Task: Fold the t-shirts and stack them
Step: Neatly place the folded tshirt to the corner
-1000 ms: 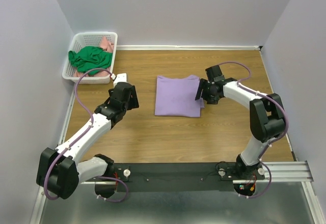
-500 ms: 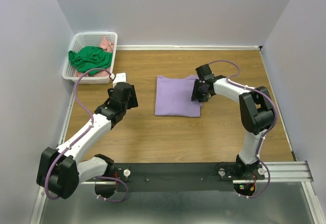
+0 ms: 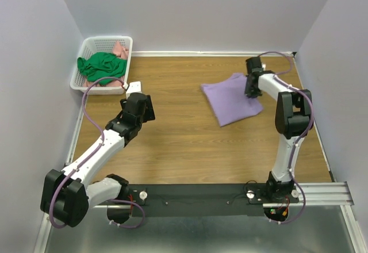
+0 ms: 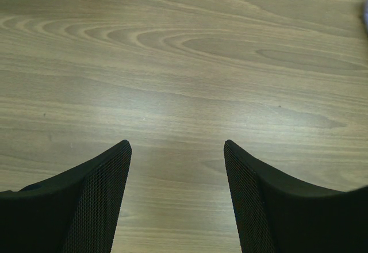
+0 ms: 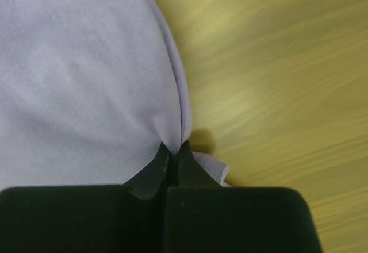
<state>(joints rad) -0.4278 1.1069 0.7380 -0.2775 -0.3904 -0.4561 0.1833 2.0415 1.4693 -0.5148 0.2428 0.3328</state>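
A folded purple t-shirt (image 3: 232, 99) lies skewed on the right half of the table. My right gripper (image 3: 250, 91) is shut on its far right edge; in the right wrist view the fingers (image 5: 172, 149) pinch a fold of the purple t-shirt (image 5: 80, 75). A green t-shirt (image 3: 102, 66) and a pink one (image 3: 120, 50) lie bunched in the white basket (image 3: 87, 46) at the far left. My left gripper (image 3: 141, 107) hovers open over bare wood left of centre, and the left wrist view shows nothing between its fingertips (image 4: 177, 145).
The table is walled in on the left, back and right. The small white cable mount on my left wrist shows beside the basket's near right corner. The arm bases sit on a black rail (image 3: 195, 198) at the near edge.
My right gripper closed on the purple t-shirt's right edge and dragged it right and toward the back, turning it askew. The left arm has barely moved.
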